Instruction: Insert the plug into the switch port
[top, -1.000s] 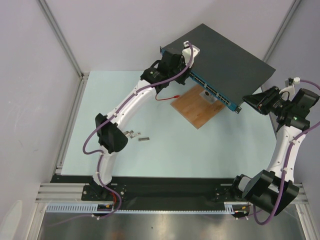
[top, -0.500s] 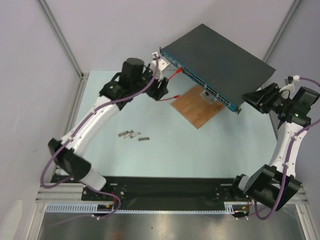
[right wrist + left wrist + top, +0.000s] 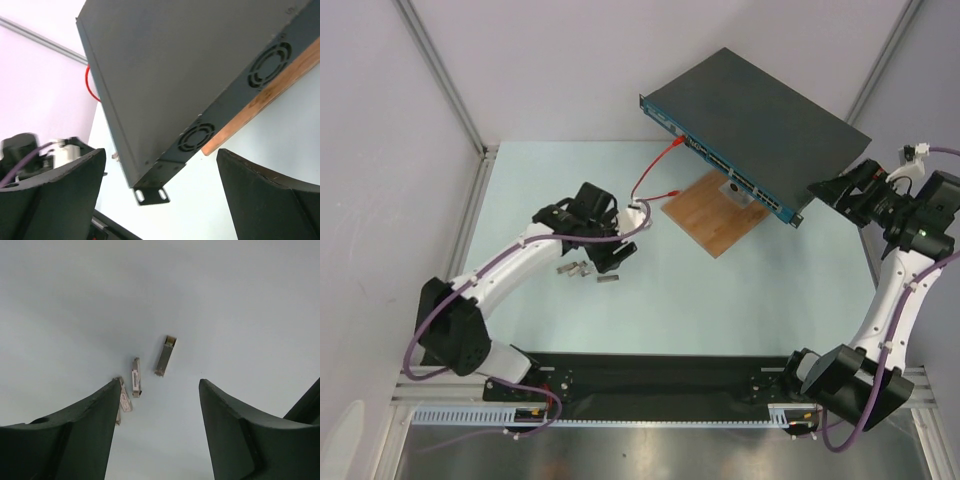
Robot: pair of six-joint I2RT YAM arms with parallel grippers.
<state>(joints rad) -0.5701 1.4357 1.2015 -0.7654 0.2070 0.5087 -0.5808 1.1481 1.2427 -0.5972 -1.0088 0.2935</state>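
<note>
switch: the big flat dark grey metal box switch (image 3: 760, 110), with a long blue front edge full of small ports, sits at the far right of the pale blue table (image 3: 720, 300). part of it lies over a thin brown wooden board (image 3: 715, 215).
plug: the plug (image 3: 680, 146) on the thin red cable (image 3: 653, 168) sits at a port near the left end of the blue edge. it is too small to tell how deep it goes.
cable: it runs down from the switch to the table, and its other end lies just beside the wooden board.
left end effector: the left end effector (image 3: 160, 384) has its fingers apart and holds nothing. it is low over the table, well apart from the switch.
small pieces: several small silver metal pieces (image 3: 165, 356) lie on the table just ahead of its fingers.
right end effector: the right end effector (image 3: 161, 155) has its fingers wide apart and is clamped on nothing. it is near the switch's right corner, by the side with round fan holes.
</note>
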